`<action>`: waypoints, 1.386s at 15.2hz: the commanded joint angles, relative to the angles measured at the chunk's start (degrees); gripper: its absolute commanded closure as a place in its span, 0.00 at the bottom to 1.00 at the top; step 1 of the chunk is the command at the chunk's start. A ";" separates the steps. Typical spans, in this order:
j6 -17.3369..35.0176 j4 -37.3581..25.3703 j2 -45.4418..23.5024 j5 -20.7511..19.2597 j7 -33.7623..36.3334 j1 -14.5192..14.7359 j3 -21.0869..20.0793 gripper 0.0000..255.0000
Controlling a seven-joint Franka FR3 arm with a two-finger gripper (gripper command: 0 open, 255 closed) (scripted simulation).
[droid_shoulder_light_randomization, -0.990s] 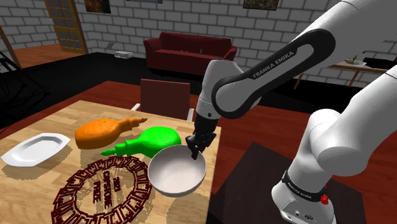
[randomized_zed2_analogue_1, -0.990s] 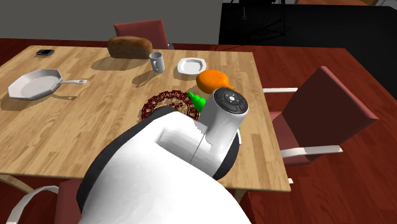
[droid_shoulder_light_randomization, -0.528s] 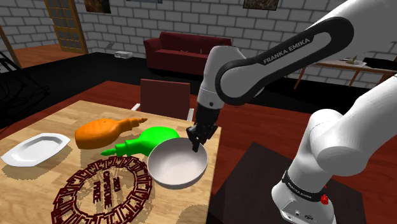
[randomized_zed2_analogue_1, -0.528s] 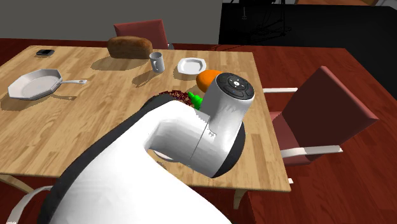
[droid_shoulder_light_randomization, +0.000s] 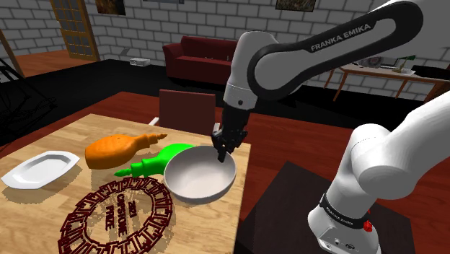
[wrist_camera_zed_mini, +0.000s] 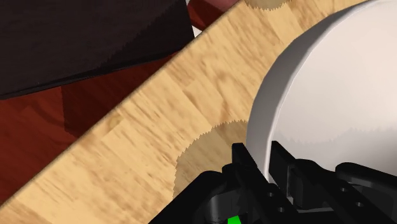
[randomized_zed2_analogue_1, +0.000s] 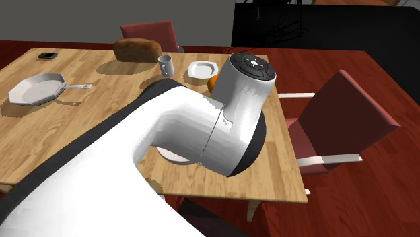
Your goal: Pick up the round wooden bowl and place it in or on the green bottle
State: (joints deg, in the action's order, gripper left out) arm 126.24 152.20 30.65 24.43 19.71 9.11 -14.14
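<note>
The round bowl (droid_shoulder_light_randomization: 198, 174) is drawn plain white-grey and hangs tilted above the wooden table (droid_shoulder_light_randomization: 58, 141). My black gripper (droid_shoulder_light_randomization: 223, 148) is shut on the bowl's rim on the side nearest the arm. In the wrist view the fingers (wrist_camera_zed_mini: 244, 164) clasp the rim of the bowl (wrist_camera_zed_mini: 331, 108), and its shadow lies on the wood below. The green bottle (droid_shoulder_light_randomization: 158, 161) lies on its side just beyond the bowl, which covers part of its fat end. In the second exterior view the arm hides most of this; a sliver of the bowl (randomized_zed2_analogue_1: 172, 157) peeks out under it.
An orange bottle (droid_shoulder_light_randomization: 115, 150) lies beside the green one, with a white plate (droid_shoulder_light_randomization: 40, 167) and a dark red trivet (droid_shoulder_light_randomization: 115, 215) nearby. A red chair (droid_shoulder_light_randomization: 187, 110) stands behind the table. Farther along the table are a pan (randomized_zed2_analogue_1: 33, 89), bread (randomized_zed2_analogue_1: 136, 48), a mug (randomized_zed2_analogue_1: 165, 66) and a small plate (randomized_zed2_analogue_1: 202, 69).
The gripper has risen and carried the bowl almost straight up in the shoulder view. The bowl now overlaps the green bottle's fat end. The arm's elbow has swung higher.
</note>
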 commanded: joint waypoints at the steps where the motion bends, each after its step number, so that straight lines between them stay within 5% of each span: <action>1: -1.88 -0.62 1.25 -0.40 0.31 -0.14 0.34 1.00; 14: -12.61 -8.24 4.56 -2.77 2.86 -0.93 1.74 1.00; 21: -11.96 -20.75 -9.78 -6.33 -1.31 -4.52 4.76 1.00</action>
State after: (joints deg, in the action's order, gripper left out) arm 114.35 133.35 22.83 18.56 18.89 5.02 -9.76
